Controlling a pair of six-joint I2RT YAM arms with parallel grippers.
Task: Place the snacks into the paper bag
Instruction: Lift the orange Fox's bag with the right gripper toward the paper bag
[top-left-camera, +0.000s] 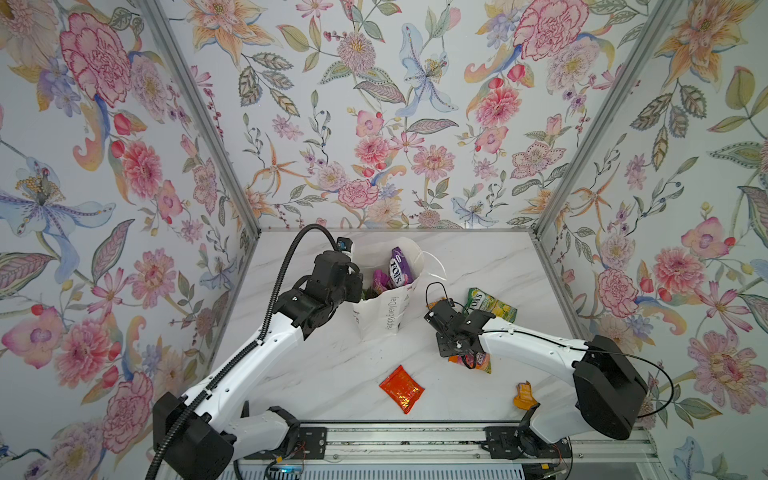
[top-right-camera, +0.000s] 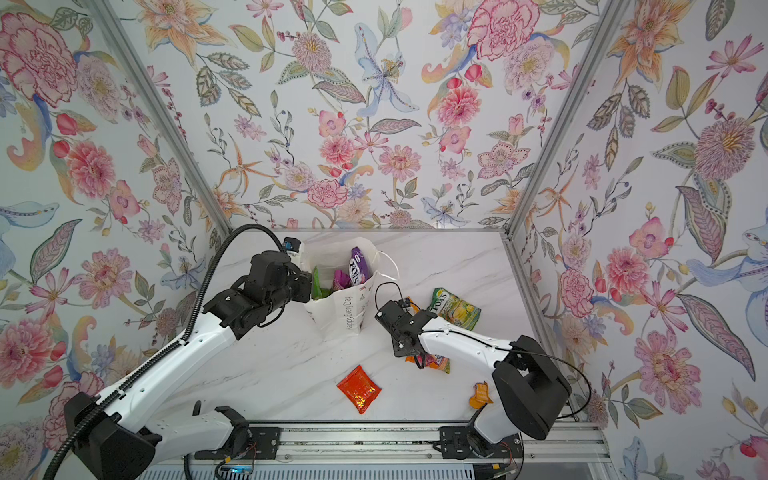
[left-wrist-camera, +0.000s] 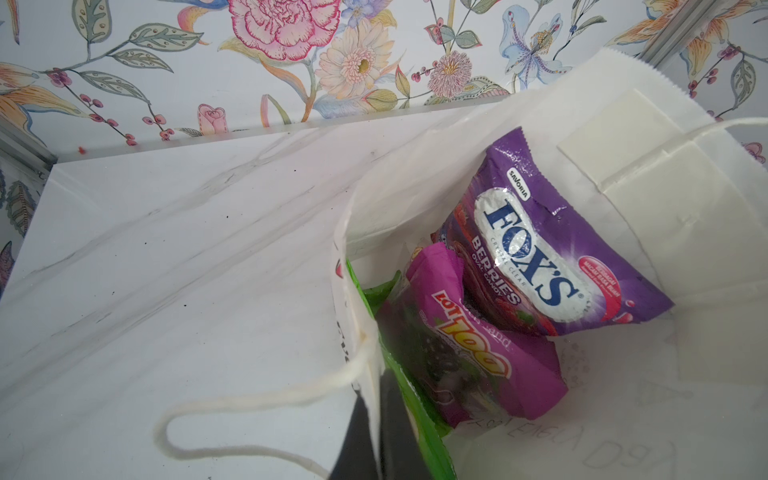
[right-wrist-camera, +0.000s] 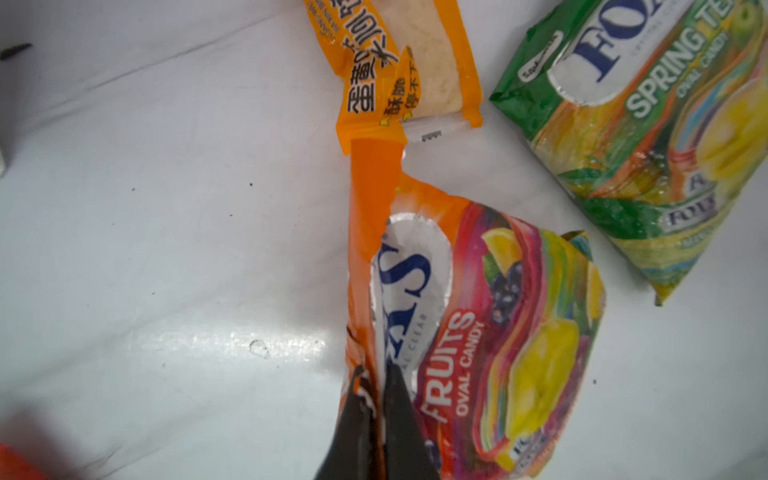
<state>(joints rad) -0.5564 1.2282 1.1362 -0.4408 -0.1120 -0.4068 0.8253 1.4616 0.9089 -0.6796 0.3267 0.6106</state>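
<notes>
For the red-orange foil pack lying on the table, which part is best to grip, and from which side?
Probably one thin edge or corner, from straight above. The red-orange foil pack lies flat on the table with bare surface all around, so jaws can straddle an edge more easily than its wide face.

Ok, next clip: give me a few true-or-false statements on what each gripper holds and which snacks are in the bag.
1. The left gripper is shut on the rim of the paper bag. True.
2. The right gripper is shut on the green FOX'S bag. False: it pinches the orange FOX'S bag; the green FOX'S bag lies free on the table.
3. The purple FOX'S bag sits inside the paper bag. True.
4. The red-orange foil pack is inside the paper bag. False: the red-orange foil pack lies on the table, apart from the bag.
</notes>
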